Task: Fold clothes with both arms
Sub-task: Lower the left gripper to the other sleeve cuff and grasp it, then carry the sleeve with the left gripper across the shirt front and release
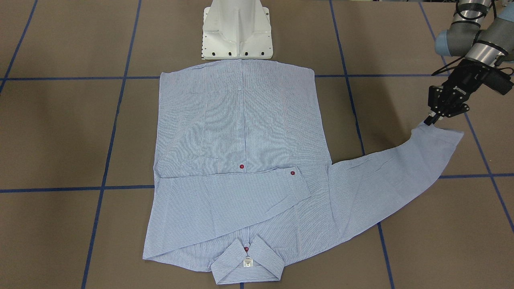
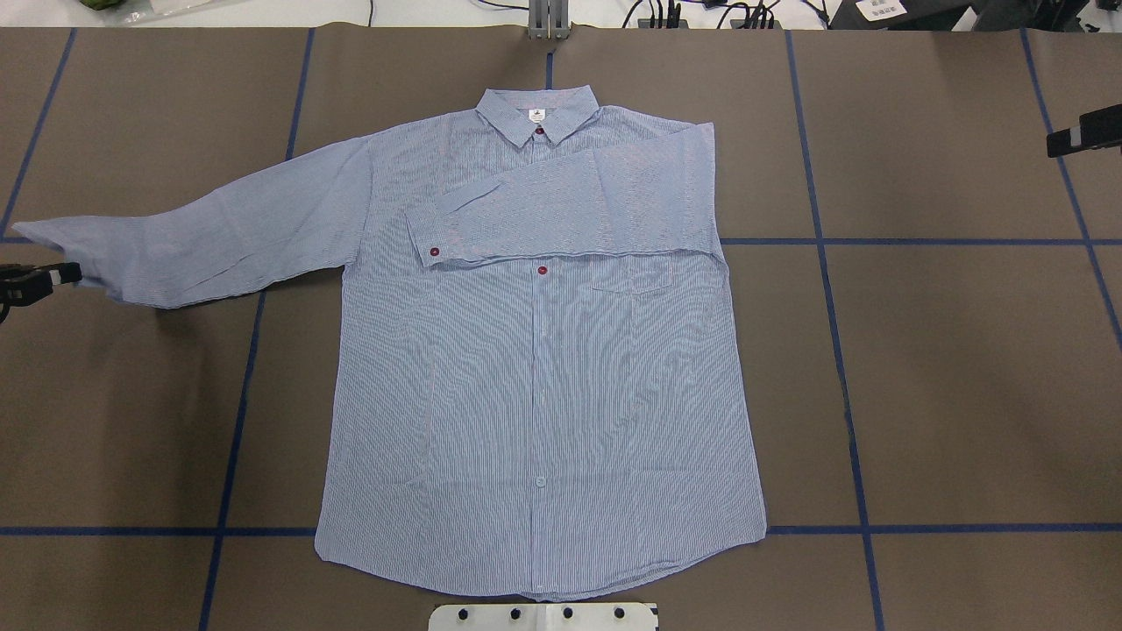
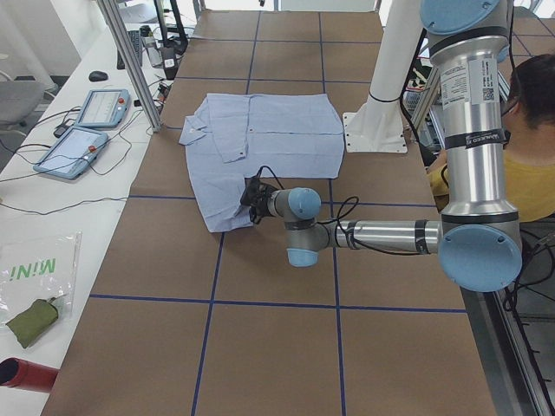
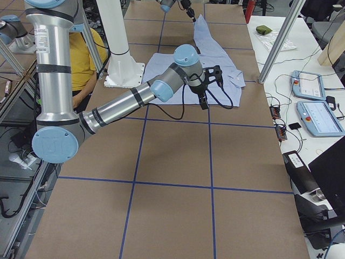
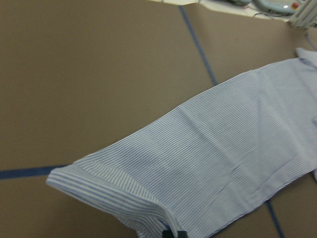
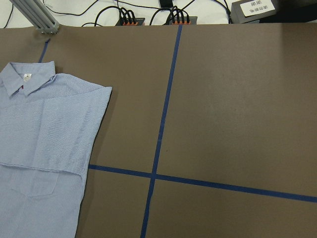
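Observation:
The striped shirt (image 2: 543, 377) lies flat and buttoned, front up, collar (image 2: 537, 112) at the far side. One sleeve (image 2: 561, 210) is folded across the chest. The other sleeve (image 2: 202, 241) stretches out to the robot's left. My left gripper (image 1: 431, 119) is shut on that sleeve's cuff (image 1: 439, 130) and holds its corner slightly raised; the cuff (image 5: 109, 188) is at the bottom of the left wrist view. My right gripper (image 4: 205, 100) hovers off the shirt's other side, only its edge (image 2: 1082, 136) showing overhead. It is open.
The white pedestal base (image 1: 237, 30) stands at the shirt's hem. Blue tape lines (image 2: 841, 350) grid the brown table. A person in yellow (image 3: 529, 165) sits behind the robot. A side bench holds tablets (image 3: 87, 130) and a green pouch (image 3: 30, 321).

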Robot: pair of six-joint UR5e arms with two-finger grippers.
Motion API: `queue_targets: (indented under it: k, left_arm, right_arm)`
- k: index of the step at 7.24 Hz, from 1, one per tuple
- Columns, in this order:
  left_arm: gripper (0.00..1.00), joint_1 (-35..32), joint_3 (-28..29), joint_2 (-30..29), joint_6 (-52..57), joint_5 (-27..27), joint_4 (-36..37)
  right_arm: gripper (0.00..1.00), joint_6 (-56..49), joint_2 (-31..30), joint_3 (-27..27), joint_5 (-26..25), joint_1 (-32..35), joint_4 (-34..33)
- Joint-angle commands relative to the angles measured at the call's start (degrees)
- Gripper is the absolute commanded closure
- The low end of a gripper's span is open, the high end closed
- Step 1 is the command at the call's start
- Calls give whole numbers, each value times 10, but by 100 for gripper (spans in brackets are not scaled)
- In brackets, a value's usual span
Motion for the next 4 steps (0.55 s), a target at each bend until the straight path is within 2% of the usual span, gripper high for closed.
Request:
queue_targets:
  k: [1, 2, 3, 4]
  left_arm:
    - [100, 8, -18, -121, -73, -30, 2]
    - [100, 46, -13, -180, -157, -25, 10]
    - [100, 74, -5, -243, -200, 4, 31]
    - [100, 118, 1, -307, -211, 55, 110]
  right_arm:
    - [0, 0, -1, 0, 0, 0, 0]
    - [0, 0, -1, -1, 0, 0, 0]
    - [0, 1, -1, 0, 0, 0, 0]
    - [0, 1, -1, -1, 0, 0, 0]
